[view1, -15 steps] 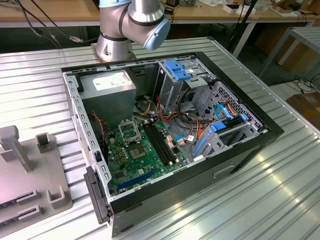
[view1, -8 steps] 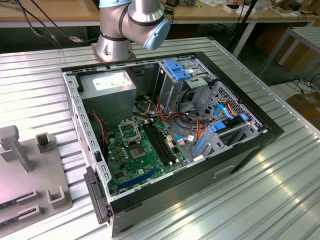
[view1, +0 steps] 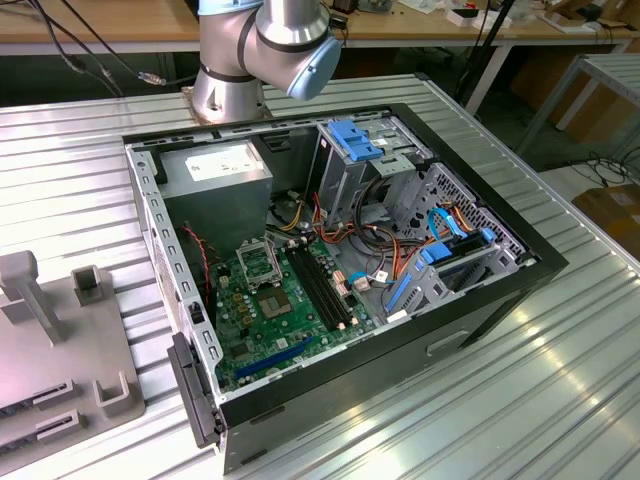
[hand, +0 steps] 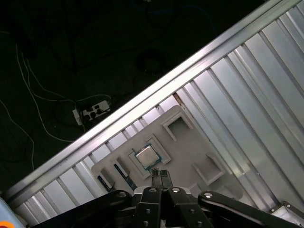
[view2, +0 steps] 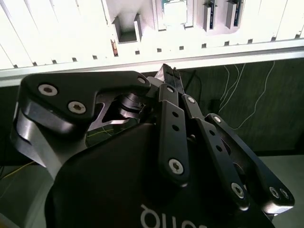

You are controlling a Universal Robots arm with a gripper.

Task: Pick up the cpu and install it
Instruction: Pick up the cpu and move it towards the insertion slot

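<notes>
Pincer is hanging over the ribbed metal table, fingertips pressing together, clenched on nothing. In the second wrist view the pincer is showing the same: both black fingers meeting at the tips, nothing gripped between them.

The cpu is lying flat, silver top up, in a square pocket of the grey holder tray, just ahead of the pincer tips and apart from them. In the second wrist view the cpu is sitting beyond the tips too, in the tray on the table.

Two empty square pockets are sitting farther out from the pincer than the cpu. Past the table edge, a power strip and loose cables are lying on the dark floor.

In the exterior view the arm is standing by the open computer case. The green motherboard is lying inside, its metal-framed socket showing a dark centre. The grey tray is resting on the table beside the case.
</notes>
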